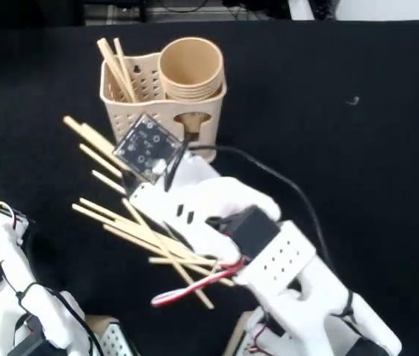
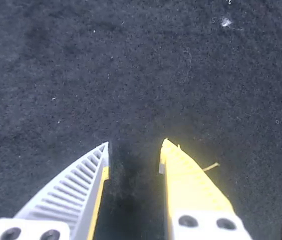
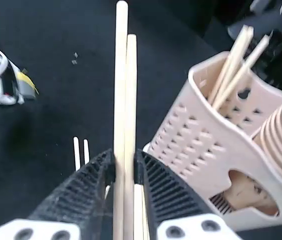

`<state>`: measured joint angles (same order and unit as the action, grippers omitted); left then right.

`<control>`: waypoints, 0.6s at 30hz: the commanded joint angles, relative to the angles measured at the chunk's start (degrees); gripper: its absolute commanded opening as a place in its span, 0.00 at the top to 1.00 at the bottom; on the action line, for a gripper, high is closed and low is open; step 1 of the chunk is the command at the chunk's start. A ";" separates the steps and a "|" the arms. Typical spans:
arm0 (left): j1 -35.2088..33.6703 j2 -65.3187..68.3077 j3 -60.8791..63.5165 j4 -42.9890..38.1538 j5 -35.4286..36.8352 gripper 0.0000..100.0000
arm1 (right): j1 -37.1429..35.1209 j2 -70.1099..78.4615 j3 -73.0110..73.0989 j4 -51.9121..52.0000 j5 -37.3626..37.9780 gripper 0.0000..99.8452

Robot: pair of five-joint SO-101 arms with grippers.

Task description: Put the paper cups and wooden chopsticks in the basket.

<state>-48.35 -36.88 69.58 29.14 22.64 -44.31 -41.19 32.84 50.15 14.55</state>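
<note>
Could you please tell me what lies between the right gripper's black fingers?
Two pale wooden chopsticks, clamped side by side, seen in the right wrist view.

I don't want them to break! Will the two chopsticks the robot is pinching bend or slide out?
Probably stiff: the chopsticks stand straight out of the right gripper without sagging. They look thin and light. Smooth and round, they might slip or pivot.

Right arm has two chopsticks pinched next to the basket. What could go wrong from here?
The two chopsticks stick far out past the right gripper, so one may slip or swing. Their free ends could catch the basket rim or the chopsticks already inside, possibly tipping it.
</note>
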 commanded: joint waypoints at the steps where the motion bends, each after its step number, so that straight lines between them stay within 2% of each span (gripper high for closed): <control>1: 0.66 -1.41 -0.84 -0.62 -0.62 0.83 | 2.37 -2.59 -0.92 -0.26 -0.70 0.99; 6: 0.66 -1.41 -0.84 -0.62 -0.62 0.83 | 2.55 -2.59 -8.57 -0.35 -0.79 0.99; 9: 0.66 -1.41 -0.84 -0.62 -0.62 0.83 | 3.08 -2.07 -14.64 -3.78 -5.80 0.99; 15: 0.66 -1.41 -0.84 -0.62 -0.70 0.83 | 9.67 -1.10 -14.37 -30.77 -17.41 0.99; 18: 0.66 -1.41 -0.84 -0.62 -0.70 0.83 | 11.96 2.51 -13.76 -42.11 -18.37 0.99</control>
<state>-48.35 -36.88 69.58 29.14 22.64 -34.99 -40.66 20.62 20.18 -2.42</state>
